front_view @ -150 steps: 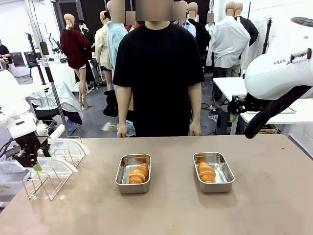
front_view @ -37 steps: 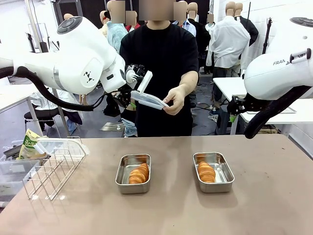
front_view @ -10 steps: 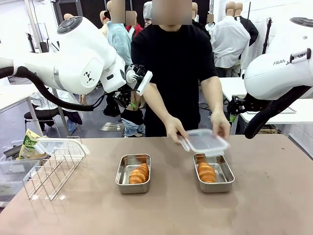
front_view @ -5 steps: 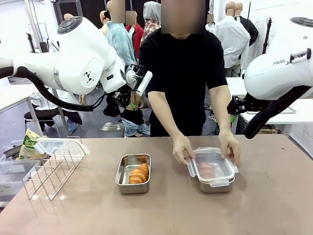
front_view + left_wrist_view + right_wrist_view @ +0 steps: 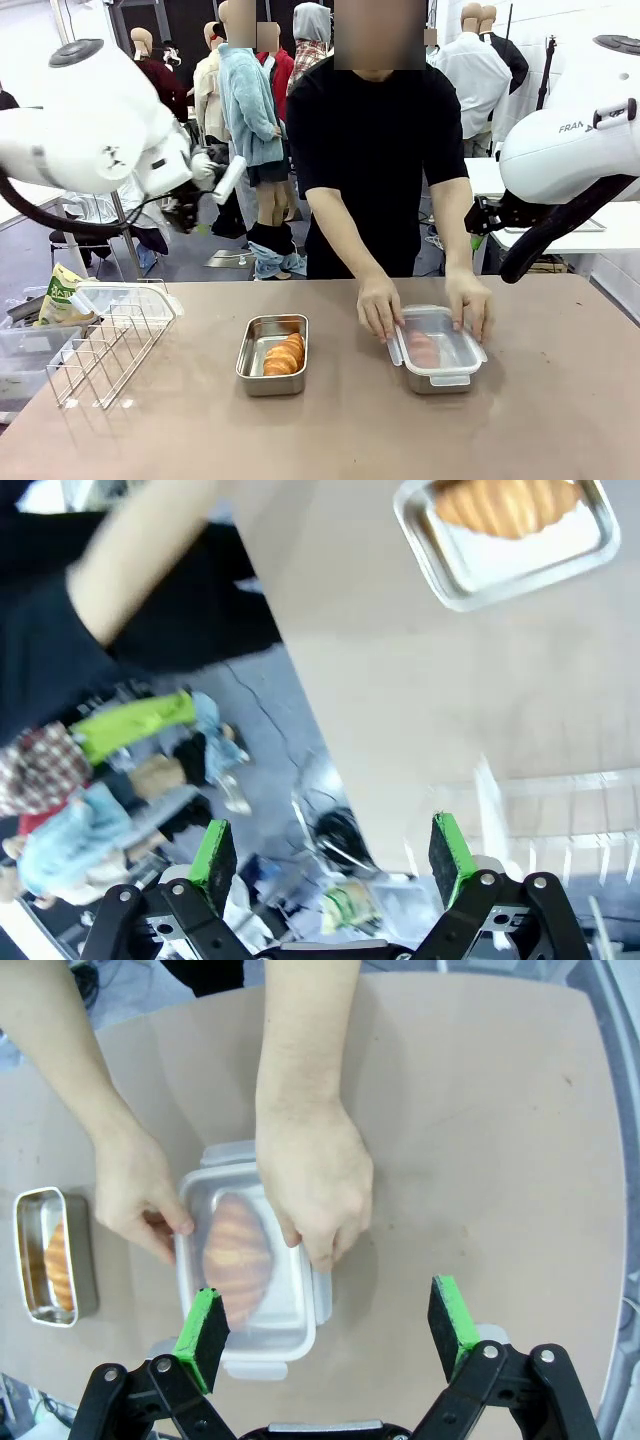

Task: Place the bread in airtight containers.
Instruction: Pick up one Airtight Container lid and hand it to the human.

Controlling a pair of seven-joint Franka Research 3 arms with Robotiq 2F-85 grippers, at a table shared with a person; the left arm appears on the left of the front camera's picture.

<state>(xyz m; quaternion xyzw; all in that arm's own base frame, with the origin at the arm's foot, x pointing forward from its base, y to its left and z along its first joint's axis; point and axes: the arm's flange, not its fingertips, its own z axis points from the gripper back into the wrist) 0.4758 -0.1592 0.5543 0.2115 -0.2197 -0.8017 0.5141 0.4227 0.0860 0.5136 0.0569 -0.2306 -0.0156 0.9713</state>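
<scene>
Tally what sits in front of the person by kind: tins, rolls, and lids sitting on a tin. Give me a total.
Steel tins: 2
Bread rolls: 2
Clear lids on a tin: 1
Total: 5

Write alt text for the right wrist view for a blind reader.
A person's hands press a clear lid onto a steel tin holding a bread roll, on a brown table. A second tin, uncovered, with another roll sits at the picture's left edge. The right end effector hangs open and empty above them.
</scene>
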